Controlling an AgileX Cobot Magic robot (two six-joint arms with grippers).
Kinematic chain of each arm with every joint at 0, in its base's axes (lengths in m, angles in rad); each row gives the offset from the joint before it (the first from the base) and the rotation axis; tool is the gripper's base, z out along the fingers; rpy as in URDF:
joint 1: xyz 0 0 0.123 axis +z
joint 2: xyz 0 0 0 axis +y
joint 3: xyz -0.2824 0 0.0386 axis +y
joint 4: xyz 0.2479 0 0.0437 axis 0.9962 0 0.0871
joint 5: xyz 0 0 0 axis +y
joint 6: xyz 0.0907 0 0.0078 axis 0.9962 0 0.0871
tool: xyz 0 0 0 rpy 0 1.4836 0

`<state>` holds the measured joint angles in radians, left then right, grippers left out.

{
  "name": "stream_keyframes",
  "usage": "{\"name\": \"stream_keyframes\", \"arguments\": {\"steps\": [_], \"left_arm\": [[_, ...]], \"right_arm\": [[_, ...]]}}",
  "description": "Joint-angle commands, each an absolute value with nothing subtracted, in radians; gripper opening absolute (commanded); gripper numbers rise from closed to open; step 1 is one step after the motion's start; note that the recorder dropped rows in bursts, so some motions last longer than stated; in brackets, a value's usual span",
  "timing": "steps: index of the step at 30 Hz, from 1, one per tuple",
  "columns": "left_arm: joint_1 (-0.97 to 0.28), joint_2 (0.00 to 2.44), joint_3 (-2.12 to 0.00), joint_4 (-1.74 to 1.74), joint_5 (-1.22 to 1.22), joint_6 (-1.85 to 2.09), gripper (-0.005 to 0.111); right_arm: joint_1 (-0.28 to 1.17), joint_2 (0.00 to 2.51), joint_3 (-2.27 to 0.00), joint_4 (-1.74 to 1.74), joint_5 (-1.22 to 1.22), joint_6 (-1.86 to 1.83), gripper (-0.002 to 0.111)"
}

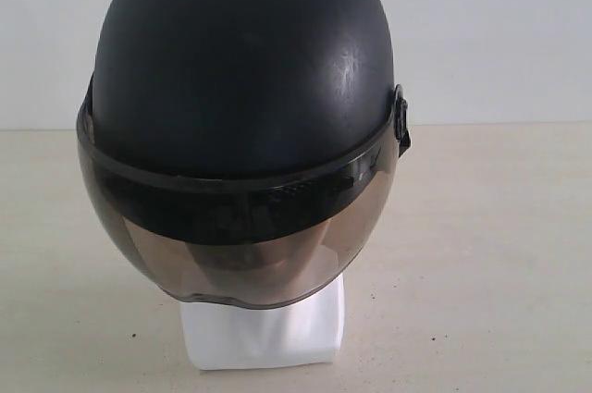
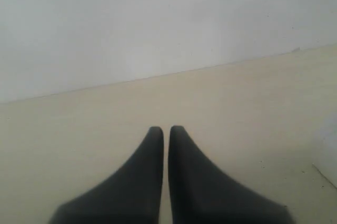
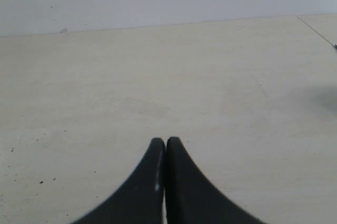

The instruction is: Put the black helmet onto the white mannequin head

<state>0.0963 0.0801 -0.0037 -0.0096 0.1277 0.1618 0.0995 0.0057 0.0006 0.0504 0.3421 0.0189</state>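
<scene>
Exterior view shows helmet on head; wrist views show my left tool and right tool closed over desk.

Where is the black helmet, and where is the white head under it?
black helmet (image 1: pixel 240 60), exterior view, on the top of its rounded shell.
white mannequin head (image 1: pixel 264 333), exterior view, on its white base below the helmet.

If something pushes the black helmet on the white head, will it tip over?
Probably wobbly: the rounded matte black helmet is wider than the base of the white mannequin head, so the pair looks top-heavy. Its smooth shell may be slippery to grip.
</scene>
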Motion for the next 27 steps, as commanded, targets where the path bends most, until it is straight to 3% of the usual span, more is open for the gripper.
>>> {"name": "stream_keyframes", "arguments": {"steps": [1, 27], "left_arm": [[0.092, 0.075, 0.000, -0.046, 0.198, 0.133, 0.005], [0.096, 0.000, 0.000, -0.041, 0.293, 0.046, 0.005]], "right_arm": [[0.101, 0.000, 0.000, 0.043, 0.332, 0.021, 0.000], [0.101, 0.000, 0.000, 0.047, 0.332, 0.021, 0.000]]}}
